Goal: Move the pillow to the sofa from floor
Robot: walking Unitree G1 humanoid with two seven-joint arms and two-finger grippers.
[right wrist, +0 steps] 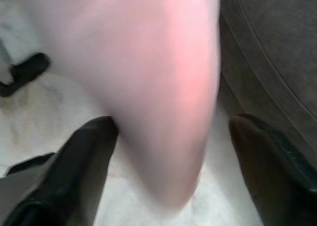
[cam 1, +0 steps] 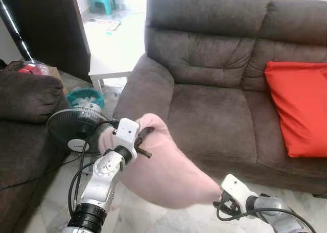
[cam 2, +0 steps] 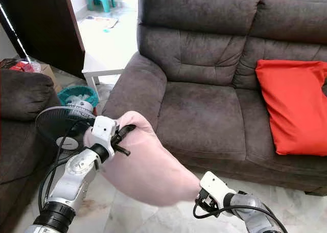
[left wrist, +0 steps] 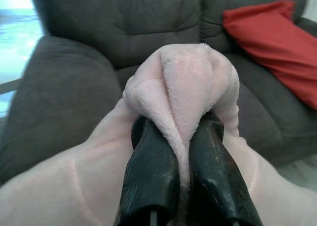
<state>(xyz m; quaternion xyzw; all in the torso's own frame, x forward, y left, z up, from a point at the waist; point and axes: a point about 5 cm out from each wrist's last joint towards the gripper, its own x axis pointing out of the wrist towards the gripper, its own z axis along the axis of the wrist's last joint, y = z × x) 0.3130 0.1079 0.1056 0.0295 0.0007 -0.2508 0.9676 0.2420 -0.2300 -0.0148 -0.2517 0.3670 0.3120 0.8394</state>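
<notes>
A pink pillow (cam 1: 163,169) is held off the floor in front of the brown sofa (cam 1: 214,105), just before the seat's front edge, near the left armrest. The left gripper (left wrist: 184,151) is clamped on a bunched fold at the pillow's upper end, fabric pinched between both black fingers (left wrist: 151,171). The right gripper (right wrist: 168,161) is placed at the pillow's lower corner with fingers spread wide on either side of it; contact cannot be told.

A red cushion (cam 1: 299,108) is propped on the sofa's right seat against the backrest. A teal basket (cam 1: 84,96) is seen beside the left armrest, with white material inside, contents unclear. A black fan (cam 1: 76,131) is stood just in front of the basket, next to a second dark sofa (cam 1: 25,115). A white table (cam 1: 110,72) is set behind the armrest.
</notes>
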